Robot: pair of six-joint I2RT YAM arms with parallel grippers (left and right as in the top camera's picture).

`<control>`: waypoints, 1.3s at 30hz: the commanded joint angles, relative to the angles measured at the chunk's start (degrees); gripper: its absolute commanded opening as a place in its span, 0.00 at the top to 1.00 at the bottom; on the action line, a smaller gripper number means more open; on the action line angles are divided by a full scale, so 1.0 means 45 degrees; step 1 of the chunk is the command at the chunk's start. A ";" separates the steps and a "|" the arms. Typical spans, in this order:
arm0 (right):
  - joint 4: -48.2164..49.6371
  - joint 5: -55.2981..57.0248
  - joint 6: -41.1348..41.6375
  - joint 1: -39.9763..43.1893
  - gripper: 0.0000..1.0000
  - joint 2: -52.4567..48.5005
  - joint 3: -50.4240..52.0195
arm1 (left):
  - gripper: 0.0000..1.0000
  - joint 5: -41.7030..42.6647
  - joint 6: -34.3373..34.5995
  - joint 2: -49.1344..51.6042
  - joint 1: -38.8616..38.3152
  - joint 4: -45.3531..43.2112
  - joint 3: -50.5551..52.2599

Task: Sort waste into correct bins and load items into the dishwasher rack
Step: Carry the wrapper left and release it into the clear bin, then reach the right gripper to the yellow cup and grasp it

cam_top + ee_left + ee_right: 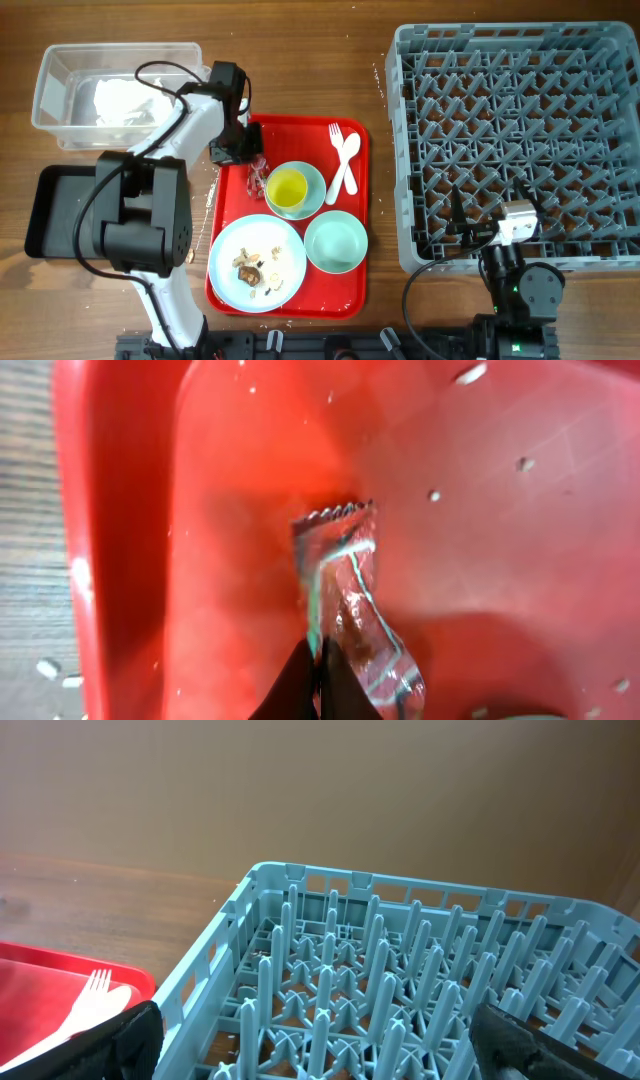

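My left gripper (240,150) is shut on the edge of the small red-and-white wrapper (350,590), low over the red tray's (250,510) far left corner. In the overhead view the wrapper (256,176) lies just beside the fingers. My right gripper (318,1048) is open and empty over the front left part of the grey dishwasher rack (520,130). The clear tub (50,95) at the far left holds white napkins (120,100). The black tray (45,215) lies in front of it.
On the red tray (358,215) stand a yellow cup (287,188) in a light blue bowl (312,178), a pale green bowl (336,242), a light blue plate (225,262) with rice and scraps (248,268), and a white fork and spoon (345,160).
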State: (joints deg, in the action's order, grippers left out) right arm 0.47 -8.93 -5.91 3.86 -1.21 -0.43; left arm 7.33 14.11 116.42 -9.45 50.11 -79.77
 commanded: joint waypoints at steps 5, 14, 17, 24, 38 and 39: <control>0.0039 0.0068 -0.0126 0.0063 0.00 0.0092 0.0029 | 0.96 -0.2234 0.3041 -0.2482 0.1379 -0.0947 -0.2229; 0.0039 0.0068 -0.0126 0.0063 0.00 0.0092 0.0029 | 0.92 -0.2467 0.5406 -0.2560 0.4755 -0.3497 -0.2220; 0.0039 0.0068 -0.0121 0.0063 0.00 0.0092 0.0029 | 0.29 -0.2463 0.5401 -0.2375 0.5440 -0.3759 -0.2220; 0.0039 0.0068 -0.0121 0.0063 0.00 0.0092 0.0029 | 0.04 -0.1409 0.5396 -0.3444 0.5799 -0.2419 -0.2220; 0.0039 0.0068 -0.0126 0.0063 0.00 0.0092 0.0029 | 0.00 -0.2511 0.5391 -1.0472 0.5799 0.5731 -0.2220; 0.0039 0.0068 -0.0126 0.0063 0.00 0.0092 0.0029 | 0.00 -0.2511 0.5396 -1.0467 0.5799 0.6028 -0.2220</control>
State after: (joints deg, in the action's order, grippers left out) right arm 0.47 -8.93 -5.91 3.86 -1.21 -0.40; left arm -2.76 38.28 67.24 16.53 74.96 -90.72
